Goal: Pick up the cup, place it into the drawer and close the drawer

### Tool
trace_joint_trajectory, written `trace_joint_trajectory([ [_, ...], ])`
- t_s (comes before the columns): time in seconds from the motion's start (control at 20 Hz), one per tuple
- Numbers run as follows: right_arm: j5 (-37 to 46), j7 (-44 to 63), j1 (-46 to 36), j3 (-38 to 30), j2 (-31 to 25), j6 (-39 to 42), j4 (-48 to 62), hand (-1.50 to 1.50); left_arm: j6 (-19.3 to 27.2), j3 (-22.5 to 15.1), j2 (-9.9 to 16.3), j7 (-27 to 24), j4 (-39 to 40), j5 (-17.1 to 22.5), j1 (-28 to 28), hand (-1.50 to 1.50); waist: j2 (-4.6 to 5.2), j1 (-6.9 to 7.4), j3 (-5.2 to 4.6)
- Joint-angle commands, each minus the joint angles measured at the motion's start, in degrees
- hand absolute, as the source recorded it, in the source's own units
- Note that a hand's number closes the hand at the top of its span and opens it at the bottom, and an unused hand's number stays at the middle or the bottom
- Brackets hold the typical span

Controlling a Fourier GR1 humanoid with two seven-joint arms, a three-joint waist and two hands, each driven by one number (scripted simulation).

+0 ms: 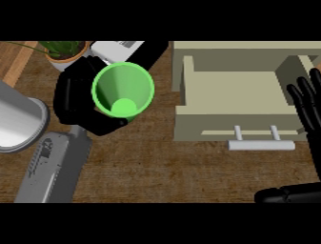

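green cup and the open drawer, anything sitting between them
Nothing: in the head view only bare wooden counter separates the green cup, held in the left hand, from the open drawer.

One bright green tapered plastic cup (123,89). One beige open wooden drawer (236,125), just right of the cup, with one pale grey bar handle (260,145) on its front. One potted green plant (64,50), up-left of the cup. Two black hands: left hand (78,102) at the cup, right hand (319,112) right of the drawer.
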Motion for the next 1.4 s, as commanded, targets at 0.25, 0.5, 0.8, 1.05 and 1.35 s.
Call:
trace_joint_trajectory([
  [0.25, 1.8, -4.0, -0.6, 1.2, 1.9, -0.4, 3.7, -1.50, 12.1, -4.6, -2.7, 9.0, 1.0, -6.2, -13.6, 1.50, 0.10, -0.29, 0.00],
  [0.5, 1.5, -3.4, -3.9, -0.9, -0.1, 0.3, 7.1, -1.50, 7.6, 1.8, -0.4, 9.1, 11.1, -5.0, -22.5, 1.50, 0.28, -0.30, -0.01],
  [0.8, -1.4, -0.1, -0.8, -1.4, -0.7, 0.9, 0.8, -1.50, 14.9, -4.1, -2.7, 9.4, 18.8, -6.3, -29.5, 1.50, 0.18, -1.01, -0.01],
  [1.05, -0.8, -1.8, -1.2, -1.5, -1.2, 2.1, 3.8, -1.50, 18.0, -6.1, -2.7, 3.9, 31.1, -1.8, -35.6, 1.50, 0.44, -1.60, -0.01],
  [1.35, 0.1, -3.0, -0.8, -0.9, 0.0, 1.3, 4.0, -1.50, 17.6, -3.8, -2.5, 5.1, 38.6, -0.2, -42.9, 1.50, 0.43, -1.26, 0.00],
])
